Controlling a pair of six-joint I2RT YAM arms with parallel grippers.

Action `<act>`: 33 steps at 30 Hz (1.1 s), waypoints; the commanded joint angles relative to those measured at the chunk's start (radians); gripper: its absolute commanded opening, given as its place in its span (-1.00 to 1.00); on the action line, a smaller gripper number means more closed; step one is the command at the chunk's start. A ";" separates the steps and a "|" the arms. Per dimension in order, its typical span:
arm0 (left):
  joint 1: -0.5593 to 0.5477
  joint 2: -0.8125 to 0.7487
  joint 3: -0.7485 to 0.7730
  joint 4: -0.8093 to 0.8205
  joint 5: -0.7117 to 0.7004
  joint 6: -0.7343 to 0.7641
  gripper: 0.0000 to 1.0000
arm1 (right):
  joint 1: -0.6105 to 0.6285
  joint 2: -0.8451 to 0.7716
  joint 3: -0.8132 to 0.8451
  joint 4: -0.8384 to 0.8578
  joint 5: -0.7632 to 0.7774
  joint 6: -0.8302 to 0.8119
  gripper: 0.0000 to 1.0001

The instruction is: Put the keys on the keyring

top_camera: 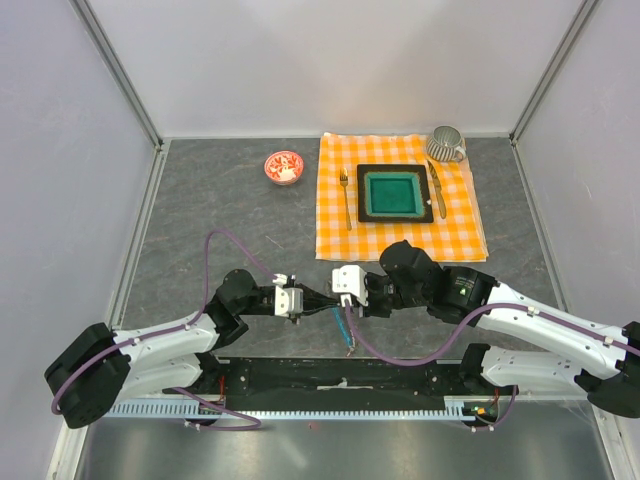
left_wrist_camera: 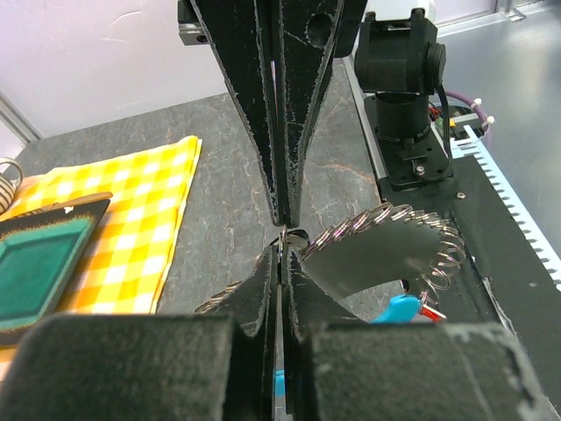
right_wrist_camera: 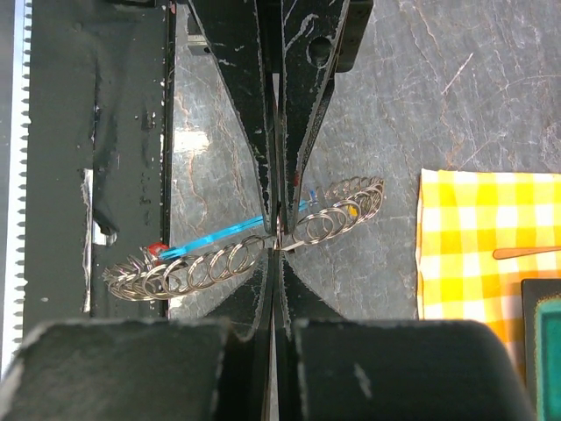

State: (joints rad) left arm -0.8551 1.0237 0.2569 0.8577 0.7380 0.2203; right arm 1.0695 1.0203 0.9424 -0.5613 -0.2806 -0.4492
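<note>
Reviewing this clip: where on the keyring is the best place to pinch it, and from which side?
Probably the thin wire mid-span, pinched across the band from the side, not the cyan piece. The keyring is a slim band of wire coils, so fingers can close almost flat on it. The right gripper grips it this way; the left gripper appears shut on it too.
</note>
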 commanded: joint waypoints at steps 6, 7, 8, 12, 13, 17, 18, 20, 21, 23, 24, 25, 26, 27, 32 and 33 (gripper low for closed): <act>-0.004 0.006 0.051 0.070 -0.005 -0.018 -0.96 | 0.003 -0.011 0.010 0.084 -0.028 0.017 -1.00; -0.002 0.004 0.051 0.069 -0.005 -0.018 -0.96 | 0.004 -0.009 0.012 0.084 -0.026 0.018 -1.00; -0.004 0.003 0.050 0.069 -0.003 -0.018 -0.96 | 0.003 -0.005 0.012 0.083 -0.026 0.021 -1.00; -0.004 -0.010 0.044 0.069 -0.023 -0.018 -0.96 | 0.003 -0.008 0.010 0.083 -0.006 0.043 -0.90; -0.004 -0.013 0.041 0.067 -0.029 -0.018 -0.96 | 0.003 -0.009 0.010 0.083 0.007 0.047 -0.80; -0.002 -0.017 0.031 0.072 -0.060 -0.018 -0.96 | 0.003 -0.038 0.010 0.083 0.060 0.072 -0.28; -0.004 -0.019 0.027 0.075 -0.065 -0.018 -0.96 | 0.003 -0.046 0.010 0.081 0.073 0.081 -0.17; -0.002 -0.024 0.022 0.081 -0.074 -0.018 -0.96 | 0.003 -0.075 0.006 0.081 0.115 0.090 -0.11; -0.004 -0.025 0.018 0.084 -0.078 -0.015 -0.96 | 0.001 -0.084 0.001 0.081 0.124 0.093 -0.08; -0.002 -0.030 0.013 0.089 -0.084 -0.016 -0.96 | 0.001 -0.100 -0.013 0.080 0.144 0.099 -0.07; -0.002 -0.031 0.007 0.095 -0.089 -0.018 -0.96 | -0.002 -0.101 -0.017 0.080 0.147 0.102 -0.07; -0.004 -0.033 0.004 0.101 -0.088 -0.016 -0.97 | -0.002 -0.104 -0.028 0.081 0.149 0.104 -0.08; -0.004 -0.037 0.002 0.107 -0.092 -0.019 -0.96 | -0.003 -0.104 -0.033 0.084 0.138 0.106 -0.10; -0.004 -0.039 -0.001 0.112 -0.092 -0.019 -0.96 | -0.005 -0.103 -0.037 0.084 0.133 0.107 -0.13; -0.002 -0.043 -0.002 0.115 -0.089 -0.024 -0.96 | -0.008 -0.082 -0.047 0.112 0.097 0.098 -0.24; -0.002 -0.045 -0.004 0.118 -0.091 -0.024 -0.96 | -0.008 -0.075 -0.044 0.112 0.089 0.095 -0.24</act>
State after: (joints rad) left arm -0.8551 1.0019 0.2523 0.8703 0.6624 0.2165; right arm 1.0664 0.9310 0.9012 -0.5007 -0.1654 -0.3614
